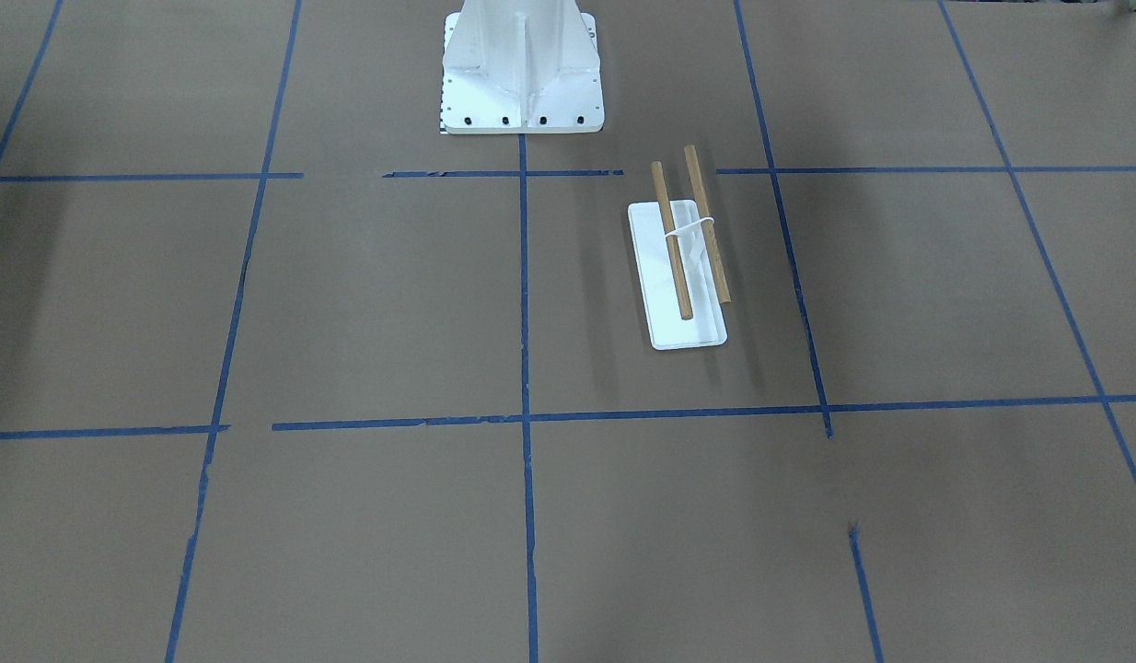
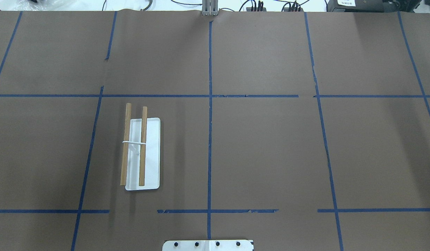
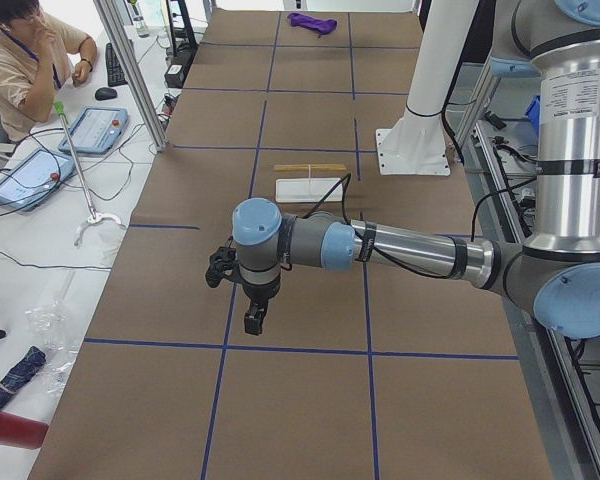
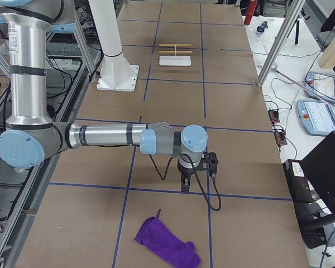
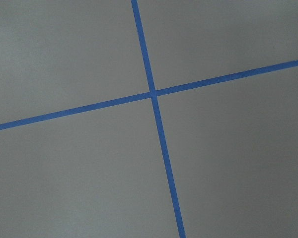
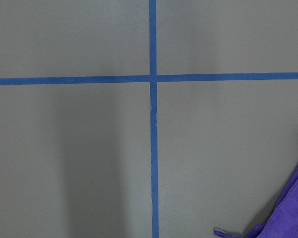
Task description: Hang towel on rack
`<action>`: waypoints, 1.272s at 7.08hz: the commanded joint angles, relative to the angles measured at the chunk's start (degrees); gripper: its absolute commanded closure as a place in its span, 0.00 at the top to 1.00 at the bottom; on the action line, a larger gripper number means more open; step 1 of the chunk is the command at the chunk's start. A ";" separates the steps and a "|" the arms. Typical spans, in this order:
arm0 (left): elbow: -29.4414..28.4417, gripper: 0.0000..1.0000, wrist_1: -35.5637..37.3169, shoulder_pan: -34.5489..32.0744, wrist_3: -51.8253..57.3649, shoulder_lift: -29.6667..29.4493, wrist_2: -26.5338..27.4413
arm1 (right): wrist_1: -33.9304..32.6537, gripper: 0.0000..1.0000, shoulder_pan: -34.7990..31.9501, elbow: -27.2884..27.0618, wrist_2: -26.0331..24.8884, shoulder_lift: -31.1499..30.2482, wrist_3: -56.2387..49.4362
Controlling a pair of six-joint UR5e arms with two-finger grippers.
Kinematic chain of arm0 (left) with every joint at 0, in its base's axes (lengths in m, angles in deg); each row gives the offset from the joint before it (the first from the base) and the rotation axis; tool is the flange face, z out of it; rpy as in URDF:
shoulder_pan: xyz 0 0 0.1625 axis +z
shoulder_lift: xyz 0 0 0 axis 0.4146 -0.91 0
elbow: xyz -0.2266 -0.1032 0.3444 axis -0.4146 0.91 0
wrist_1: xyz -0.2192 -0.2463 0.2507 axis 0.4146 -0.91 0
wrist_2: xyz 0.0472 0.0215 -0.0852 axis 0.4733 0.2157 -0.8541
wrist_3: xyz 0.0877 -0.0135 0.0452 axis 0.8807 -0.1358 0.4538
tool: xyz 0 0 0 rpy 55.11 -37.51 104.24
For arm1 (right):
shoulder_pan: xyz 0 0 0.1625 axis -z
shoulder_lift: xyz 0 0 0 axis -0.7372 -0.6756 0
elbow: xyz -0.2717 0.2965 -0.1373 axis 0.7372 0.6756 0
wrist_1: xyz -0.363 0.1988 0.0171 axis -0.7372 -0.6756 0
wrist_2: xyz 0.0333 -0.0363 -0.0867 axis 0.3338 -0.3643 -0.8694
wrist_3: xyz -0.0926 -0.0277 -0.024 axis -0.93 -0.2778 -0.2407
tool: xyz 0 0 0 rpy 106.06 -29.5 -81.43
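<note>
The rack (image 1: pixel 678 267) is a flat white base with two wooden dowels and stands bare on the brown table, on my left side (image 2: pixel 141 153). The purple towel (image 4: pixel 167 243) lies crumpled at the table's end on my right, far from the rack. It also shows far off in the exterior left view (image 3: pixel 312 22), and its edge shows in the right wrist view (image 6: pixel 290 198). My right gripper (image 4: pixel 184 183) hangs above the table just short of the towel. My left gripper (image 3: pixel 252 322) hangs over the table's other end. I cannot tell whether either is open or shut.
The large white bolted pedestal (image 1: pixel 522 74) stands at the robot's side of the table, near the rack. Blue tape lines (image 2: pixel 209 104) cross the brown table cover. An operator (image 3: pixel 20 60) sits at a side desk with tablets and cables.
</note>
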 commanded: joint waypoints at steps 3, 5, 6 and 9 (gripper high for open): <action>1.61 1.00 -0.22 0.09 0.48 0.13 0.61 | 2.87 1.00 0.00 -0.53 0.00 -0.17 -0.79; 1.80 1.00 -0.75 0.44 -0.22 -1.70 -0.08 | 9.65 1.00 0.00 0.78 0.00 -2.88 -0.09; 2.84 1.00 -0.92 0.35 -3.70 -3.46 -0.52 | 11.23 1.00 0.00 0.01 0.52 -3.42 -0.52; 2.33 1.00 -6.42 0.26 -5.49 -4.88 -4.74 | 33.24 1.00 0.00 1.39 0.44 -8.77 0.00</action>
